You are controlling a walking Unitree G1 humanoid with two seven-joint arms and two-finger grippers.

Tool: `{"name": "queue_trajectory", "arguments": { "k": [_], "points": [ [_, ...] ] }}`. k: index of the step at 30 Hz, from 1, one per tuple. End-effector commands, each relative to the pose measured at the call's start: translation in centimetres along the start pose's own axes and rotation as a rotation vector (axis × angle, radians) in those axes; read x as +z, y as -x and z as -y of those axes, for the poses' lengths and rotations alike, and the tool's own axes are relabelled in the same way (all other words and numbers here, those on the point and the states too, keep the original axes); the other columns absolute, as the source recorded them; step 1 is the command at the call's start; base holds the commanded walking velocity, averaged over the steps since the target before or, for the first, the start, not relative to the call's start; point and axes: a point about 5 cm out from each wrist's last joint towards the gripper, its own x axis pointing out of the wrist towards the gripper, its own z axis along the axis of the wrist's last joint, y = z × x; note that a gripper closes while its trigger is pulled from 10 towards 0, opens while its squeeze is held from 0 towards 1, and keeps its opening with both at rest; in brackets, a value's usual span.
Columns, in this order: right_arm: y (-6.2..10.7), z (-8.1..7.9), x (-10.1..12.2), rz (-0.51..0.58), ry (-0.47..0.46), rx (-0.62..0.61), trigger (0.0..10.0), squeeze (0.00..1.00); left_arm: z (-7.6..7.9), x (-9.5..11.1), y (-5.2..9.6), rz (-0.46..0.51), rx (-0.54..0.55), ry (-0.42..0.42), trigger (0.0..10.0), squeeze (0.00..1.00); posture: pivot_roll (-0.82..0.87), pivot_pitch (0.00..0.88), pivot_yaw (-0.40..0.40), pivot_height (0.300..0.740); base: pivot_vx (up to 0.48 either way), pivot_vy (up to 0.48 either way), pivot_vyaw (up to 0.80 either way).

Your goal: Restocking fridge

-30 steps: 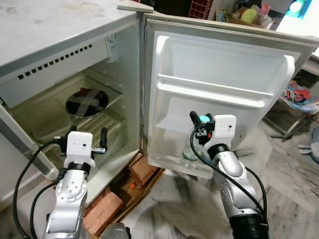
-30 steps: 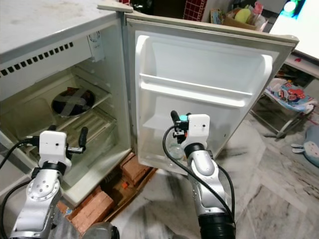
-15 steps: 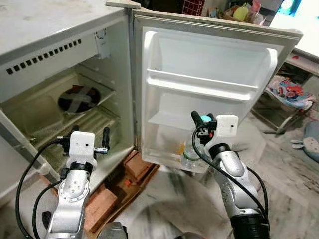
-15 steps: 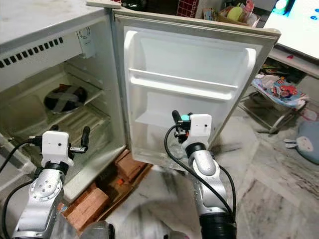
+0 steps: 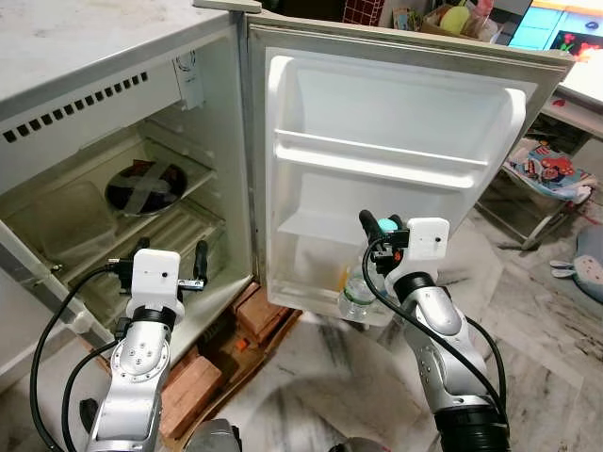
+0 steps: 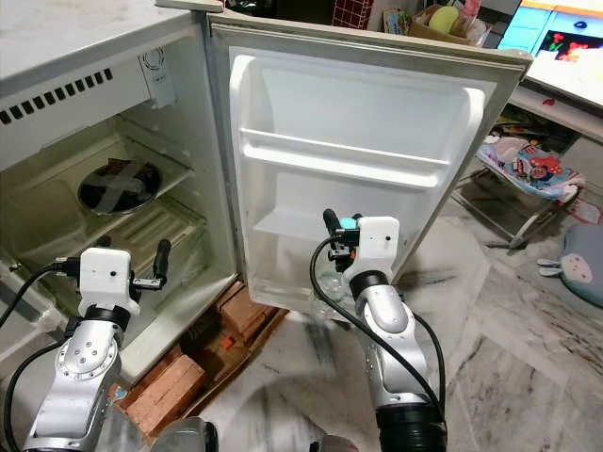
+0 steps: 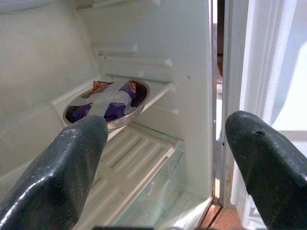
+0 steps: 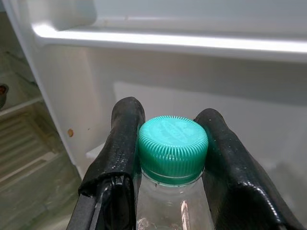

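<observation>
A small white fridge (image 5: 113, 113) stands with its door (image 5: 396, 160) swung wide. My right gripper (image 5: 379, 227) is shut on a clear water bottle (image 5: 355, 294) just below its teal cap (image 8: 171, 143). The bottle hangs upright in front of the door's bottom shelf (image 5: 325, 301). In the right wrist view the fingers (image 8: 122, 143) clamp the neck from both sides. My left gripper (image 5: 170, 252) is open and holds nothing, raised in front of the fridge's lower interior. A steel bowl (image 7: 108, 101) crossed with tape sits on an inner shelf.
Red bricks (image 5: 264, 315) prop up the fridge base on the marble floor (image 5: 311, 395). The door's middle rail shelf (image 5: 386, 165) holds nothing. A child's seat (image 5: 551, 174) and clutter stand at the far right, and a box of toys (image 5: 452, 21) lies behind the door.
The camera has shifted slightly, so the fridge sits a bit higher and to the left in frame. My right gripper keeps the bottle before the door's bottom shelf. The left arm has moved slightly.
</observation>
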Motion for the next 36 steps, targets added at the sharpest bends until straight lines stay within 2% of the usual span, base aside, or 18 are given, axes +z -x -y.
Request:
{"name": "queue_trajectory", "arguments": {
  "k": [1,6,20,29,36],
  "points": [
    [-0.06,-0.11,0.77,0.03,-0.001,0.007,10.0,0.0,0.23,0.26,-0.02,0.008,-0.012,0.0,10.0,0.0,0.09,0.035,-0.067,0.692,0.0,0.0,0.0],
    [-0.1,-0.23,0.76,0.03,-0.001,0.009,10.0,0.0,0.12,0.38,-0.05,0.022,-0.007,-0.003,10.0,0.0,0.09,0.035,-0.064,0.668,0.0,0.0,0.0],
    [-0.27,-0.25,0.9,0.035,-0.008,0.022,10.0,0.0,0.15,0.57,-0.25,0.027,-0.01,-0.008,10.0,0.0,0.09,0.036,-0.062,0.668,0.0,0.0,0.0],
    [-0.3,-0.61,0.86,0.037,-0.013,0.038,10.0,0.0,0.19,0.56,-0.41,0.027,-0.01,-0.01,10.0,0.0,0.09,0.033,-0.062,0.609,0.0,0.0,0.0],
    [-0.48,-0.64,0.99,0.043,0.0,0.047,10.0,0.0,0.24,0.73,-0.6,0.037,-0.009,-0.015,10.0,0.0,0.09,0.029,-0.064,0.609,0.0,0.0,0.0]
  ]
}}
